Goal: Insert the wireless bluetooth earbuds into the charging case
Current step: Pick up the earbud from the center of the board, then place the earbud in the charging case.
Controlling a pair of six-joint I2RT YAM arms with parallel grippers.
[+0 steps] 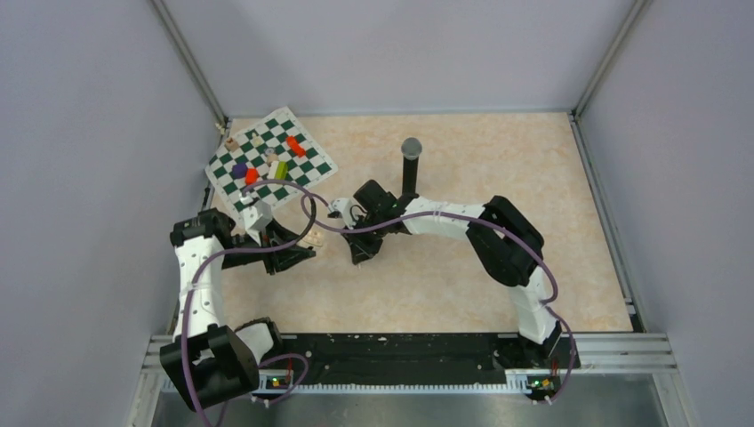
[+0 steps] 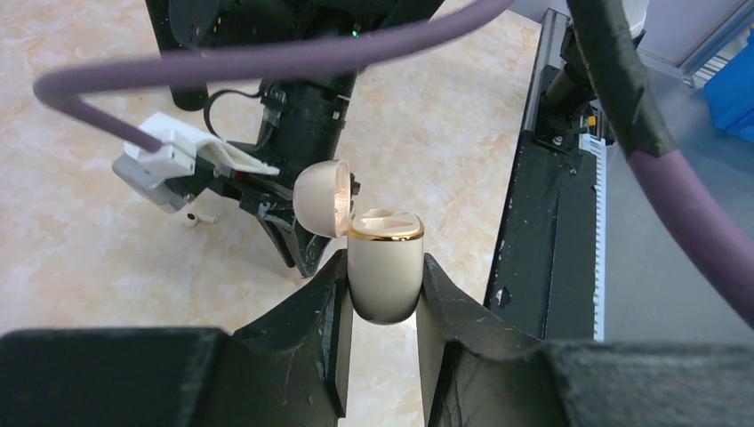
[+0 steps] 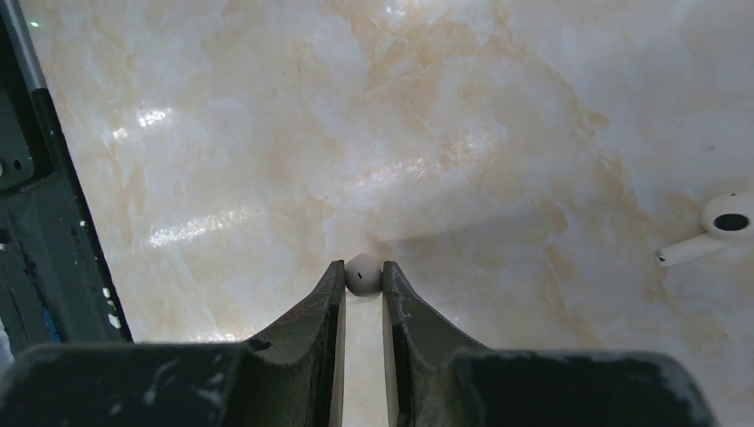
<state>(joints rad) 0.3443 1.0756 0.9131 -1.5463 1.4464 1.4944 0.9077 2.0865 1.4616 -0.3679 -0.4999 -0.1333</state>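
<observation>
Left wrist – left claw [image 2: 382,262] clamps the upright, open charging case [image 2: 384,289] – right claw [image 3: 363,269] pinches an earbud [image 3: 363,275].

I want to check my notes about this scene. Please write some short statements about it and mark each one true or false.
1. The left hand holds the case, which is open. True.
2. The right hand is open and empty. False: it is shut on a whitish bud.
3. A second bud lies on the table, apart from the right hand. True.
4. The microphone is on the chessboard. False: it is on the table, to the right of the chessboard.
</observation>
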